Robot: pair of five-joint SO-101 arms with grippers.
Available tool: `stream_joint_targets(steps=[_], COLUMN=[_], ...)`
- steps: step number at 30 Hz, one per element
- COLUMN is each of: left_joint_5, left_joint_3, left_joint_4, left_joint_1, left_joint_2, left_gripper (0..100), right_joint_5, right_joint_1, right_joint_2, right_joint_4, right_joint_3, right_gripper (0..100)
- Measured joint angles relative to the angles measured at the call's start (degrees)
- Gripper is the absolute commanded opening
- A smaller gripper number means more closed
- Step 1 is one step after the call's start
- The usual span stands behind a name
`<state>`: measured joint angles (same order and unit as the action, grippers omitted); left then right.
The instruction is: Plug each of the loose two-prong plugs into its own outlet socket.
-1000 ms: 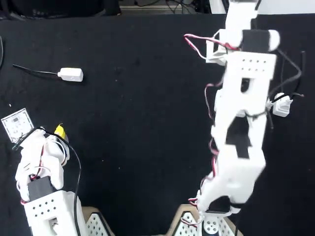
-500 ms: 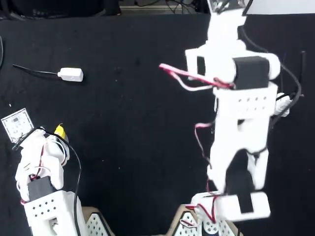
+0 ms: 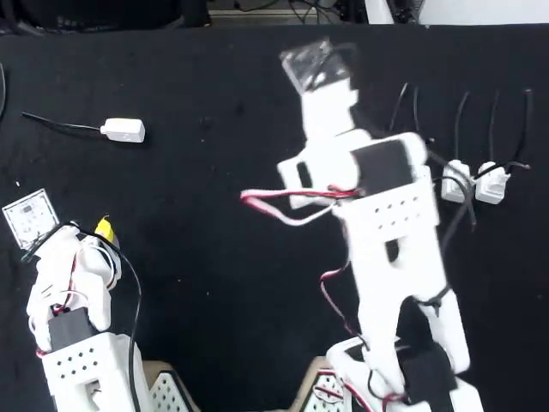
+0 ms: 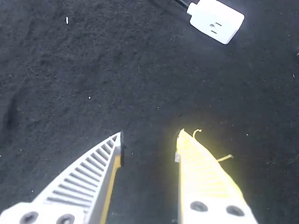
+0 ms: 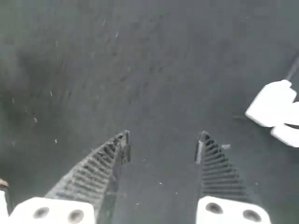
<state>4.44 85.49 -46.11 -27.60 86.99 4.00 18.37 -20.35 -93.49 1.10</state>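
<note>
Hanging low over the black table (image 3: 214,283), the left gripper (image 4: 149,135) is pictured with its white and yellow fingers spread apart and nothing held between them. The left arm (image 3: 73,292) is folded at the near left corner of the table, close to a small white square card (image 3: 30,215). A white outlet socket (image 4: 216,21) is seen lying on the table well ahead of that gripper, its slots in plain sight and a thin black cord (image 3: 60,124) led off toward the left edge.

The right gripper (image 5: 161,140) is likewise shown released, its two dark ridged fingers parted above bare black surface and closed on nothing. The right arm (image 3: 386,223) is stretched up the middle of the table, its tip blurred toward the far side, and red and white wiring (image 3: 274,206) is looped out from its flank.

Two more white outlet sockets are found side by side at the right of the table, just beside that arm and well apart from the first socket. Black cords (image 3: 463,112) are trailed from them toward the far edge. Whether any prongs are seated in them cannot be told.
</note>
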Motion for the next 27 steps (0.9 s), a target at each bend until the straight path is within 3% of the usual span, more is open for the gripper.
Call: stream_joint_targets(steps=[5, 16, 20, 27], left_joint_5=[0.0, 0.0, 0.0, 0.0], left_joint_3=[0.0, 0.0, -0.8, -14.2], left_joint_4=[0.0, 0.0, 0.5, 1.3], left_joint_1=[0.0, 0.0, 0.0, 0.0], left_joint_2=[0.0, 0.0, -0.3, -3.1], left_gripper=[19, 19, 20, 20], right_joint_5=[0.0, -0.2, -0.2, -0.2], right_joint_1=[3.8, 4.0, 4.0, 4.0], right_joint_2=[-3.0, -6.1, -6.6, -6.6], right_joint_4=[12.2, 44.9, 51.5, 56.9], right_joint_3=[19.6, 53.0, 58.2, 61.8], right_gripper=[21.5, 21.2, 21.2, 21.2])
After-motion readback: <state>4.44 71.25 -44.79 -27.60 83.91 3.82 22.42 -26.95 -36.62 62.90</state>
